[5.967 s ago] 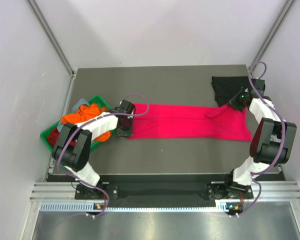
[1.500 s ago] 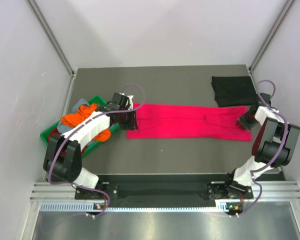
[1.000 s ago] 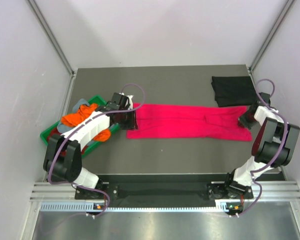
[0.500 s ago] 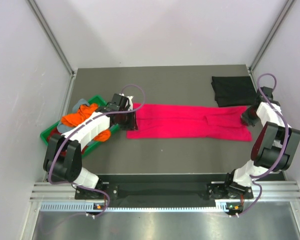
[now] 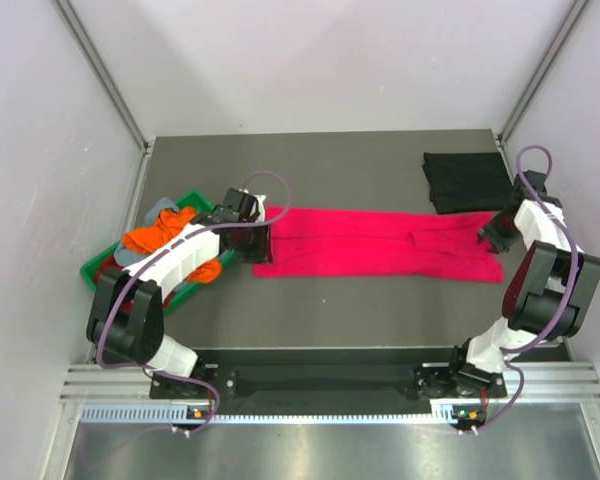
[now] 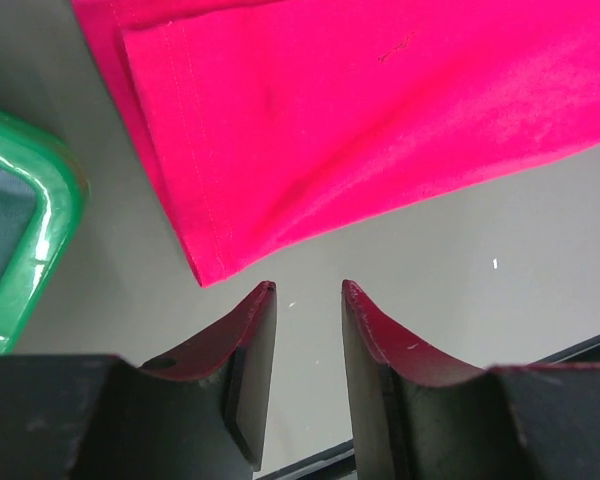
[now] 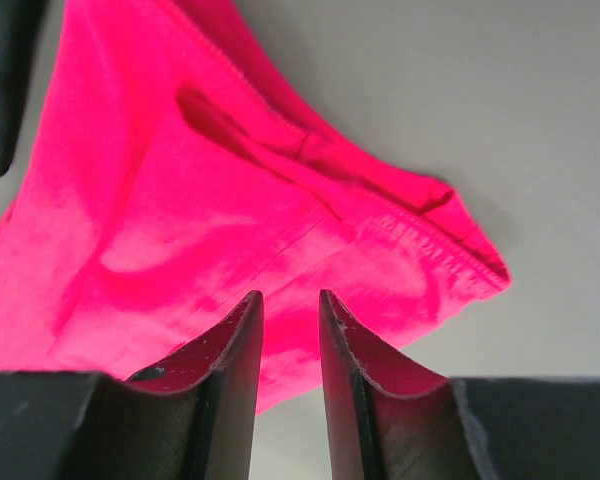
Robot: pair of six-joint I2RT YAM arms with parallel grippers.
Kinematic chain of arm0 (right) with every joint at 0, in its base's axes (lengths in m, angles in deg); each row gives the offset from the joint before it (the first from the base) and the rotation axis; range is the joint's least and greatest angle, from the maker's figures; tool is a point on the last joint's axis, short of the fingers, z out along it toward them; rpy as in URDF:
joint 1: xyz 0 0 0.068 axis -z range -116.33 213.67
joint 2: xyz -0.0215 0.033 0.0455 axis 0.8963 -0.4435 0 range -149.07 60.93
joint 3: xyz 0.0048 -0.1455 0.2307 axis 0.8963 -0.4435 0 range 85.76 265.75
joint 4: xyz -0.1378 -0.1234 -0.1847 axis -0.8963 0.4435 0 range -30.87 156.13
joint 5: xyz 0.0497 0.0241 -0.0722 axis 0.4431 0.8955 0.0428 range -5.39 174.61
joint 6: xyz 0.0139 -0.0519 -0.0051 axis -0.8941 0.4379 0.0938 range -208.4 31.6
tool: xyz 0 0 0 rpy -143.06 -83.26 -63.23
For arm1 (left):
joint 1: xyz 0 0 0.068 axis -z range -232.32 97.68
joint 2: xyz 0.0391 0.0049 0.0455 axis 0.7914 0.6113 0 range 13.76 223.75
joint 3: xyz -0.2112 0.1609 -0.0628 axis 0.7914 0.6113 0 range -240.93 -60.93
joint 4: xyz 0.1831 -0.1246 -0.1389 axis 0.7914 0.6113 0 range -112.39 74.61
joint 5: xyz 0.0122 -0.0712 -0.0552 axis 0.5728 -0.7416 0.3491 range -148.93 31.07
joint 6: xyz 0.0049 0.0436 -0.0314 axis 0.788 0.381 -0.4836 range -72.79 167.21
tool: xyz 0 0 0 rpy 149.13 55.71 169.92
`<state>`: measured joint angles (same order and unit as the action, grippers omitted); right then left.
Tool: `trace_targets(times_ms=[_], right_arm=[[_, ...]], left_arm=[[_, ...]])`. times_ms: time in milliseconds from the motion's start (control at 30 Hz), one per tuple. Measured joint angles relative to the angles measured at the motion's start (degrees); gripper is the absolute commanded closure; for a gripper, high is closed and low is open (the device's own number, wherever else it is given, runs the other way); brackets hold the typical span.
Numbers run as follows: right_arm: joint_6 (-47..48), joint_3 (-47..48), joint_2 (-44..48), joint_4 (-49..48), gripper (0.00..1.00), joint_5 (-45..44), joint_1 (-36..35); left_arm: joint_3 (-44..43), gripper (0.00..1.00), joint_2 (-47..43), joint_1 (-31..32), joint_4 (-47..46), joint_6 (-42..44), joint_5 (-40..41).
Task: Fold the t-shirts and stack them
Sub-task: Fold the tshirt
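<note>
Seen from above, the pink-red t-shirt point(image 5: 380, 243) lies as a long band across the table point(image 5: 330, 300), with the left gripper point(image 5: 255, 240) and right gripper point(image 5: 490, 232) at its ends. The left wrist view shows jaws apart and empty, just off the shirt's corner. The right wrist view shows jaws narrowly parted over the hem, gripping nothing. The lengthwise fold appears done; next, one end needs pinching to fold across.

A dark grey counter point(image 5: 340, 300) fills the middle, matte and bare in front. A green plastic tray point(image 5: 92, 268) with a glossy rounded rim sits skewed at its left edge and seems to hang partly over it. Pale walls point(image 5: 320, 60) close in three sides; a ribbed metal rail point(image 5: 320, 378) runs along the near edge.
</note>
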<state>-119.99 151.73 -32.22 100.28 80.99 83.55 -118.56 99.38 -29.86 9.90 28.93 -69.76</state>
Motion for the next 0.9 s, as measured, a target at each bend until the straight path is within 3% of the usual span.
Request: trace_targets(times_ms=[267,400,600,900], right_arm=[[-1.79,-6.16,5.46,0.52,0.70,1.84,0.57],[-2.56,-8.90,8.15,0.55,0.68,2.19,2.64],[-3.17,-12.87,9.88,-1.53,0.61,1.51,6.82],[-2.43,-13.84,8.55,-4.79,0.59,1.42,10.10]], left_arm=[[4.09,0.62,-4.33,0.00,-0.22,-4.52,1.31],[4.76,0.52,-5.31,-0.28,-1.49,-7.39,1.64],[7.41,0.52,-5.60,-3.48,-4.39,-10.80,1.09],[11.37,0.52,-5.60,-5.88,-9.46,-14.05,1.64]])
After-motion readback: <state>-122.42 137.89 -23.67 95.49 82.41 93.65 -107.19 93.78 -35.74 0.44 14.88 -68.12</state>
